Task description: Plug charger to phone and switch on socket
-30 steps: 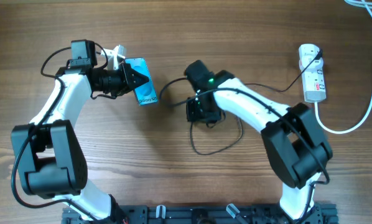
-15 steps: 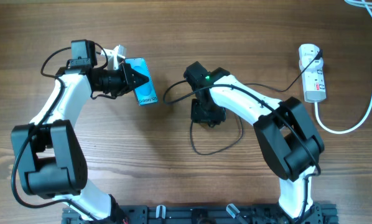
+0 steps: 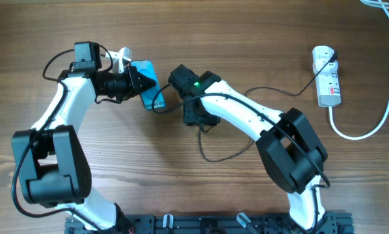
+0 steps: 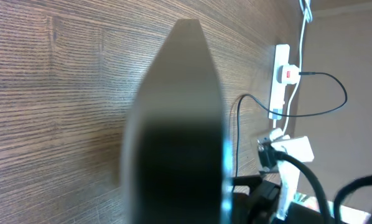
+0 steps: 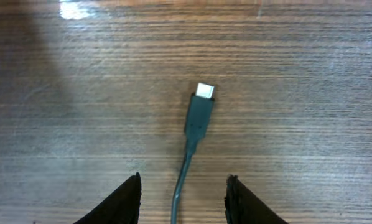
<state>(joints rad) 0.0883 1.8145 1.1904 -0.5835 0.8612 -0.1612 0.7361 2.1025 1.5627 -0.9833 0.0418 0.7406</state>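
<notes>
Two grippers overhead: your left gripper (image 3: 137,83) clamps the phone (image 3: 153,92), its long axis running far-to-near, left of the right gripper (image 3: 196,116). Left wrist: phone blurred. Right wrist: fingers (image 5: 125,199) half-spread astride the charger (image 5: 197,121), its tip pointing away from them.

Open bench (image 3: 246,39) lies at 12 o'clock of the right hand (image 5: 183,182). At 9 o'clock the phone (image 3: 154,96) and the left hand (image 3: 131,82) block the way. At 5 o'clock the charger (image 3: 227,153) loops. The socket (image 3: 327,78) stands well apart at 3 o'clock.
</notes>
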